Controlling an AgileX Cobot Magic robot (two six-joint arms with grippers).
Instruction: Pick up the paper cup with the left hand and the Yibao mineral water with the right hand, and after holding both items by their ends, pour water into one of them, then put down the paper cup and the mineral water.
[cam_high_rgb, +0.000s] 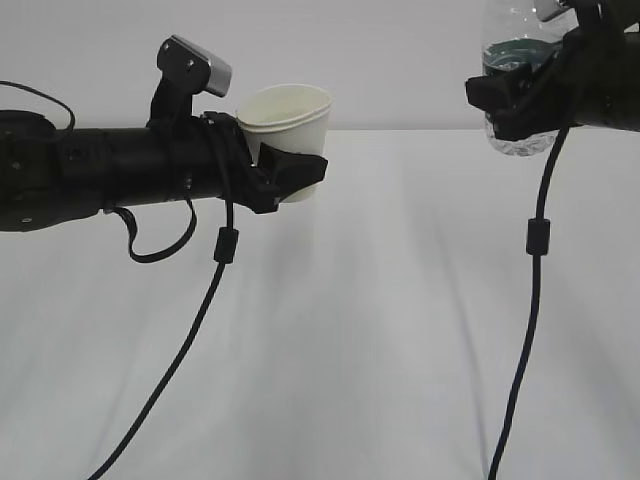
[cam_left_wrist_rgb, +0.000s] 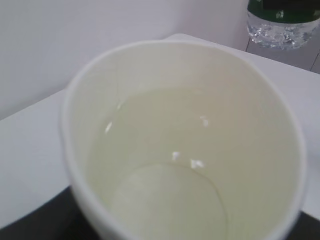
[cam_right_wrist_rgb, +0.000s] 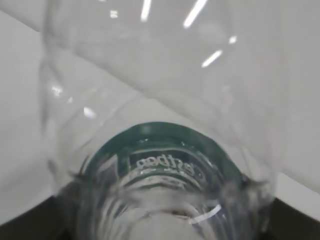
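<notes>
Both of my grippers are holding something above the white table. On the left, my left hand is gripping the paper cup low on its wall, jaws partly spread and pressing the cup's sides, with the cup sitting upright or tipping only slightly. The cup is hanging clear of the table, its open mouth facing up. Looking down through my left wrist camera, I am seeing the cup from above — water is lying in its bottom, pale and clear, with small bright glints on the surface.

Far over on the right, my right hand is clamping the water bottle around its green label, jaws standing partly apart to fit the bottle's width. The bottle is being held higher than the cup and well apart from it — its top is running out of the picture, so I cannot tell which end is uppermost. My right wrist camera is showing the bottle up close, clear ribbed plastic with the green label band across it.
</notes>
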